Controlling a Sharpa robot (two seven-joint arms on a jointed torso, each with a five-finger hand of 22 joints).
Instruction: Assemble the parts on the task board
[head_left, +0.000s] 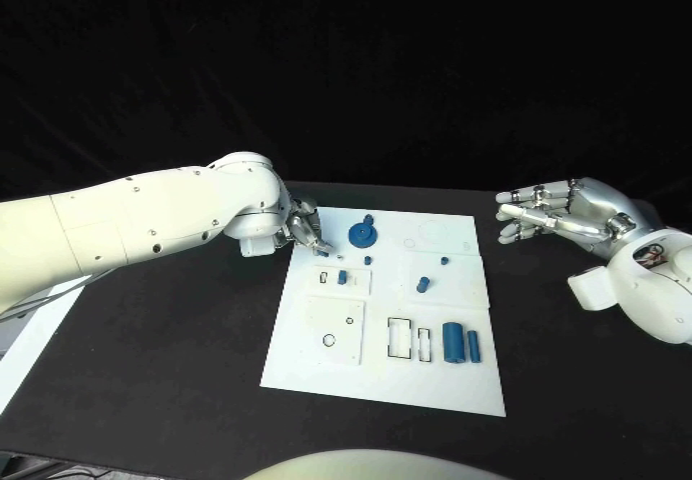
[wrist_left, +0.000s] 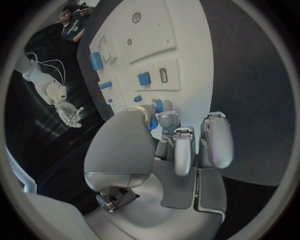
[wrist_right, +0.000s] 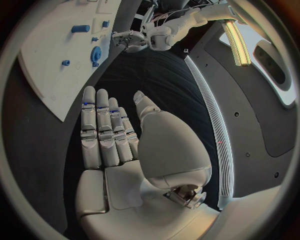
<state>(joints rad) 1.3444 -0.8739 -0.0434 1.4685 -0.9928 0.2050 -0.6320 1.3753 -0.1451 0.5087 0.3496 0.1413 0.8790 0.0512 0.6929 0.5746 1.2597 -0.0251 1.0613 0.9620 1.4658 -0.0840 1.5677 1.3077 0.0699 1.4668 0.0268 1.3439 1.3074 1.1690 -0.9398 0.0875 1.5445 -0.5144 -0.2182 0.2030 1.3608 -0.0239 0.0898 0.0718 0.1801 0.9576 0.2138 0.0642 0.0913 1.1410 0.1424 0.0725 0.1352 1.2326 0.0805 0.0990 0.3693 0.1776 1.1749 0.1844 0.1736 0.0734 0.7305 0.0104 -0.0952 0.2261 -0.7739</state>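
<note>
Left hand (head_left: 300, 228) at the task board (head_left: 325, 370) edge, fingers curled, grip unclear; right hand (head_left: 565, 215) beside it, spread, empty.

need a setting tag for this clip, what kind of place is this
Most likely a robotics lab or test bench, not a home or factory line. A white task board with small blue parts lies on a black table against a dark backdrop, and the left hand works over it.

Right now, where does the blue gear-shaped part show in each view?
Head view: blue gear at the task board's far end, beside the left hand.
Left wrist view: hidden behind that hand's fingers.
Right wrist view.
Shared landmark: the task board.
</note>
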